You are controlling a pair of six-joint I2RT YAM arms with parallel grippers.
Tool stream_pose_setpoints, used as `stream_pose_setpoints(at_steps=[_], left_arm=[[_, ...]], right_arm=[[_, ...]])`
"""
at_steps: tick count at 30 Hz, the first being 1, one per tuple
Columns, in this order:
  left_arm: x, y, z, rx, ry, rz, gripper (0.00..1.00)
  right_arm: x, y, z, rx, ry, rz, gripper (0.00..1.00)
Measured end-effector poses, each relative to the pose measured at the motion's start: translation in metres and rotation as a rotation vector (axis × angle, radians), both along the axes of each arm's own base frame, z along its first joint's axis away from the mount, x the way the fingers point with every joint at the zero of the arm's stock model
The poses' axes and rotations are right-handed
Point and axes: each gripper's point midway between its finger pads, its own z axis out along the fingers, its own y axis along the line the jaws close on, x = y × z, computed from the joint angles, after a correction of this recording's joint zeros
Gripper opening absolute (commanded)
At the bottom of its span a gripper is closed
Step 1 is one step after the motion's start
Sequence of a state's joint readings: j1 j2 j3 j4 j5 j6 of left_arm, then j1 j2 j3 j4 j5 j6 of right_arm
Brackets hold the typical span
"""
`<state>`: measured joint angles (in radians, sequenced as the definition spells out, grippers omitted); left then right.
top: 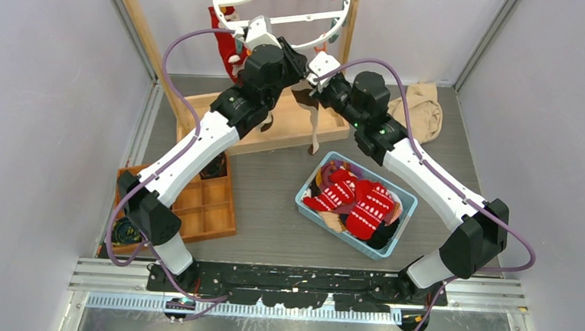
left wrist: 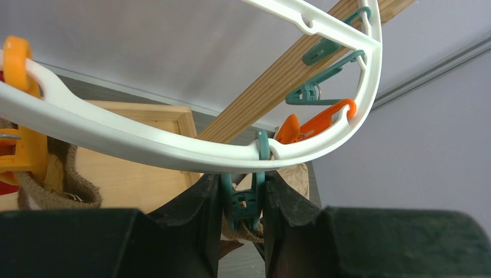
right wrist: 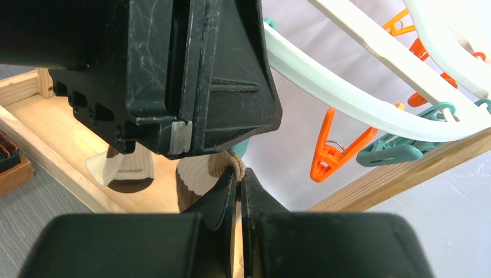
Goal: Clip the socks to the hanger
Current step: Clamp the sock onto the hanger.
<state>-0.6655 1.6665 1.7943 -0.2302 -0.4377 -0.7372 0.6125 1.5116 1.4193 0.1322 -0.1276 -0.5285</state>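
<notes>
Pinches teal clip (left wrist: 243, 209) between left gripper (left wrist: 242, 184) fingers, under white hanger (left wrist: 145, 145) ring, mid-frame — likely to spread it open. Clamps right gripper (right wrist: 238, 184) tight on tan-and-brown sock (right wrist: 197, 176) cuff, raised just beside that clip — ready to feed in. Leaves other socks (top: 356, 200) in blue bin (top: 339, 231), lower centre.

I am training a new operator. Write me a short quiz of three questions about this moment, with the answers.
1. True or false: the left gripper squeezes an orange clip on the hanger.
2. What does the right gripper hold? A: a red sock. B: a tan-and-brown sock. C: nothing.
3. What colour are most socks in the bin?

Key: 1. False, it squeezes a teal clip. 2. B. 3. Red.
</notes>
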Motion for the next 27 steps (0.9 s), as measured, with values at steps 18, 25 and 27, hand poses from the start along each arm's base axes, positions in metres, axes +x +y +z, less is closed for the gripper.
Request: stream_pose_setpoints(at_steps=[18, 25, 27], left_arm=[[0.0004, 0.0006, -0.0014, -0.026, 0.024, 0.013, 0.00], [0.0017, 0.0029, -0.0022, -0.028, 0.028, 0.018, 0.00], [0.0017, 0.0032, -0.0028, -0.027, 0.030, 0.019, 0.00]], right_arm=[[-0.0039, 0.0066, 0.0041, 0.018, -0.012, 0.001, 0.01], [-0.0025, 0.0046, 0.0034, 0.000, -0.022, -0.018, 0.01], [-0.0021, 0.0037, 0.0023, -0.006, -0.021, -0.023, 0.01]])
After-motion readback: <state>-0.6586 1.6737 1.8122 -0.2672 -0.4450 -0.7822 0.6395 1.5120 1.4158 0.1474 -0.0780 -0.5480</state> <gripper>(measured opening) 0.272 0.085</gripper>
